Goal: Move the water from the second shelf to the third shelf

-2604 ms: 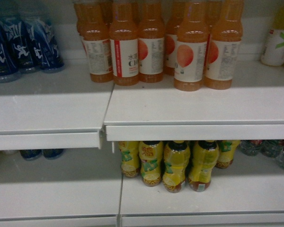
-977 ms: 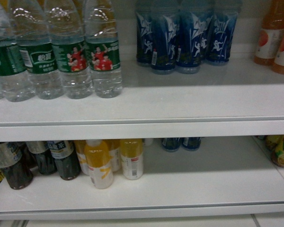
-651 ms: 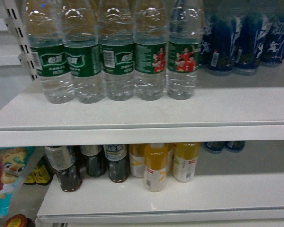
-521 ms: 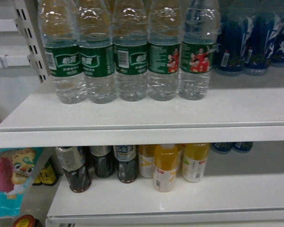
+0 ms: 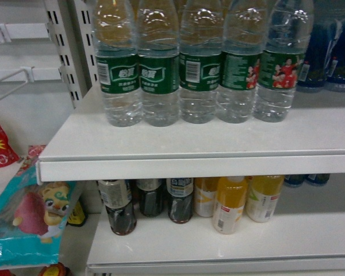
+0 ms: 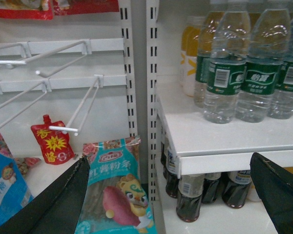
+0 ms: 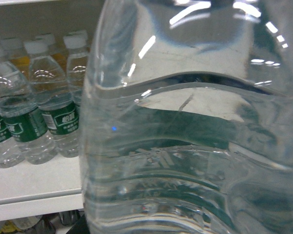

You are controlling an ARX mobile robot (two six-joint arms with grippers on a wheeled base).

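Note:
A clear ribbed water bottle [image 7: 185, 146] fills the right wrist view, its green label showing through from the far side. My right gripper sits around it, hidden but for a dark sliver of finger [image 7: 81, 228] pressed against the bottle's lower left edge. Several more water bottles [image 5: 161, 75] with green labels stand in a row on the upper white shelf [image 5: 190, 164] in the head view; they also appear as water bottles [image 6: 244, 73] in the left wrist view. My left gripper [image 6: 171, 161] hangs open in front of that shelf's left end, holding nothing. Neither arm shows in the head view.
Dark tea bottles [image 5: 118, 210] and yellow drink bottles [image 5: 230, 204] stand on the shelf below. A slotted upright [image 5: 63, 52] bounds the shelves on the left. Beyond it are wire hooks [image 6: 63, 97], a teal snack bag [image 5: 29, 221] and a red pouch [image 6: 52, 145].
The head view has swung left: the water row has slid right in view, the blue bottles have nearly left it, and the upright, hooks and snack bags have come in.

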